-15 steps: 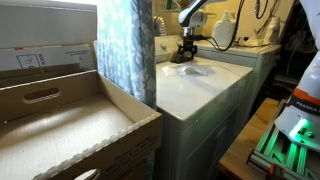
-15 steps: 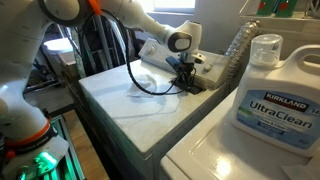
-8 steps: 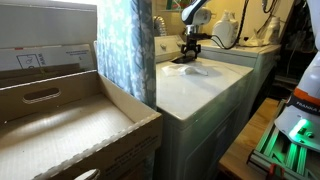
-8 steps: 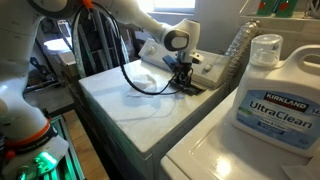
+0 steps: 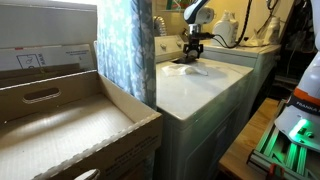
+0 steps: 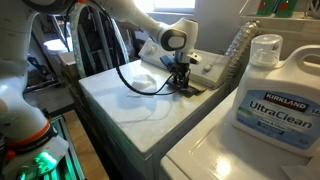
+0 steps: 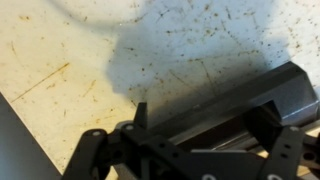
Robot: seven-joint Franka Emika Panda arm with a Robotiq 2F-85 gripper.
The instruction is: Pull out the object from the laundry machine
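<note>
The white top-loading laundry machine (image 5: 200,92) shows in both exterior views (image 6: 120,105). My gripper (image 5: 191,55) points down at the back of its lid, near the raised control panel (image 6: 184,80). In the wrist view the dark flat object (image 7: 250,95) lies on the speckled white lid, running slantwise under and between my fingers (image 7: 203,120). The fingers stand apart on either side of it, and the object reaches past one of them. In the exterior views the object is only a small dark spot under the fingertips.
A pale patch (image 6: 145,75) lies on the lid beside the gripper. A detergent jug (image 6: 268,90) stands on the neighbouring appliance, with a clear cap on top. A large cardboard box (image 5: 60,115) and a curtain (image 5: 125,45) stand before the machine.
The arm has shifted slightly away from the back panel, with the gripper staying low over the same spot. The dark object has not visibly moved.
</note>
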